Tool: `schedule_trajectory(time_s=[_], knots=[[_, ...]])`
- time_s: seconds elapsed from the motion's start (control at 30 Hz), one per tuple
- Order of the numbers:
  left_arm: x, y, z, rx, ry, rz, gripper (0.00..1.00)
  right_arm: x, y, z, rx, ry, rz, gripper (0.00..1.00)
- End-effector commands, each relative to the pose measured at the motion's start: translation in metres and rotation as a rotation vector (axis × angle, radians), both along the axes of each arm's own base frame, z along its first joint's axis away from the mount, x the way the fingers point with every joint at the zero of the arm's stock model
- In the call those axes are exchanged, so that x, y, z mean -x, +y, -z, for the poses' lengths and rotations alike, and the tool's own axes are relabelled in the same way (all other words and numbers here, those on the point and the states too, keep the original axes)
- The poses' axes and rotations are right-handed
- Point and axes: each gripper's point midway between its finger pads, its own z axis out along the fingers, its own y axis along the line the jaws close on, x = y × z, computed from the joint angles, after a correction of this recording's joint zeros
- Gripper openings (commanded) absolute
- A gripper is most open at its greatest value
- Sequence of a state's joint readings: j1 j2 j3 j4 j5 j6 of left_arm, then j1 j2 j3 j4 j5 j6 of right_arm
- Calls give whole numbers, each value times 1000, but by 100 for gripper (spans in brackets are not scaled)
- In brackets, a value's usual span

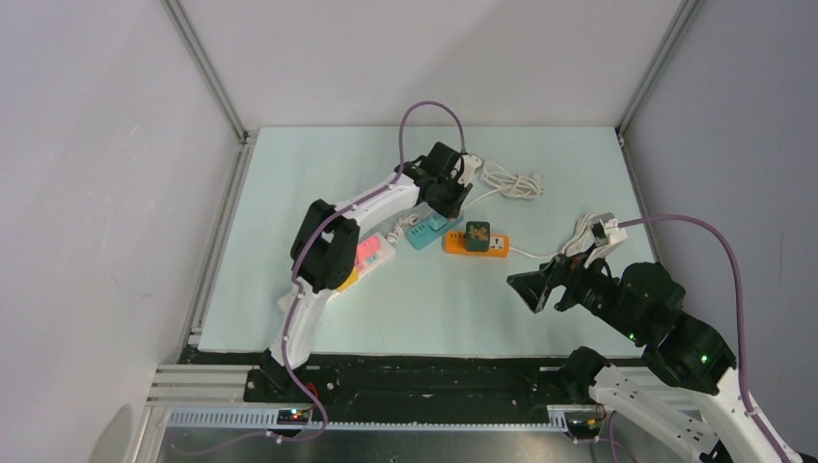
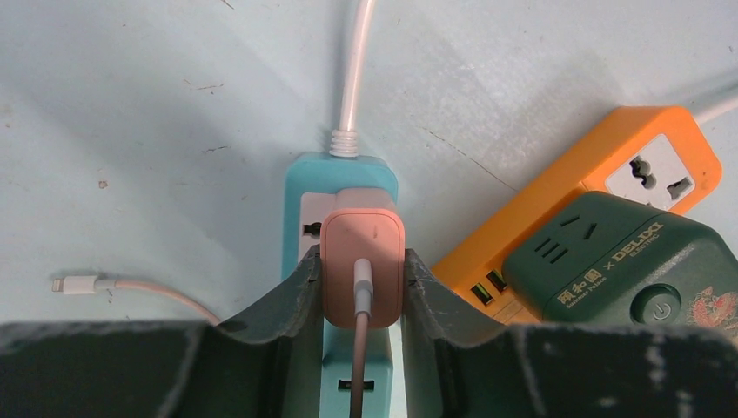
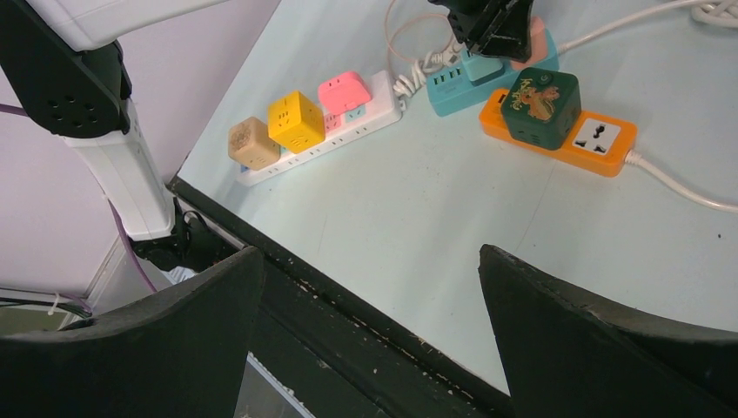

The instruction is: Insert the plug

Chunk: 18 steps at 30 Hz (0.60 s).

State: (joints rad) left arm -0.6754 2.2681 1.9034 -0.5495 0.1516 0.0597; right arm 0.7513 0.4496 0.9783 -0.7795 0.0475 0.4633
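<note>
My left gripper (image 2: pixel 361 270) is shut on a pink plug (image 2: pixel 363 261) with a pink cable out of its back. The plug sits against the top face of a teal power strip (image 2: pixel 305 187), over one of its sockets. In the top view the left gripper (image 1: pixel 449 198) is over the teal strip (image 1: pixel 424 234) at mid table. The right wrist view shows the teal strip (image 3: pixel 457 87) with the pink plug (image 3: pixel 535 43) under the left gripper. My right gripper (image 3: pixel 370 287) is open and empty, held above the table's near edge; in the top view it (image 1: pixel 531 287) is at right.
An orange power strip (image 2: pixel 609 161) with a dark green cube adapter (image 2: pixel 622 261) lies right of the teal strip. A white strip (image 3: pixel 348 131) holds pink, yellow and tan cubes at left. A coiled white cable (image 1: pixel 511 181) lies at the back. A loose cable end (image 2: pixel 74 284) lies left.
</note>
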Motion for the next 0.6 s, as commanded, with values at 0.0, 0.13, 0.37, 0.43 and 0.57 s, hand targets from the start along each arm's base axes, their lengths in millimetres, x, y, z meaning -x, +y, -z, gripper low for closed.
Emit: schedule_trajectory(time_s=[0.0, 0.13, 0.37, 0.43, 0.57], knots=[[23, 28, 34, -147, 96, -35, 38, -3, 0, -11, -40, -29, 13, 97], [18, 18, 13, -98, 68, -24, 51, -3, 1, -13, -47, -32, 16, 97], [1, -2, -42, 11, -17, -23, 66, -4, 6, -12, -51, -19, 2, 96], [0, -6, -54, 35, -30, -22, 69, -4, 7, -12, -50, -16, -1, 96], [-3, -11, -76, 72, -60, -20, 71, -4, 7, -12, -50, -16, -2, 96]])
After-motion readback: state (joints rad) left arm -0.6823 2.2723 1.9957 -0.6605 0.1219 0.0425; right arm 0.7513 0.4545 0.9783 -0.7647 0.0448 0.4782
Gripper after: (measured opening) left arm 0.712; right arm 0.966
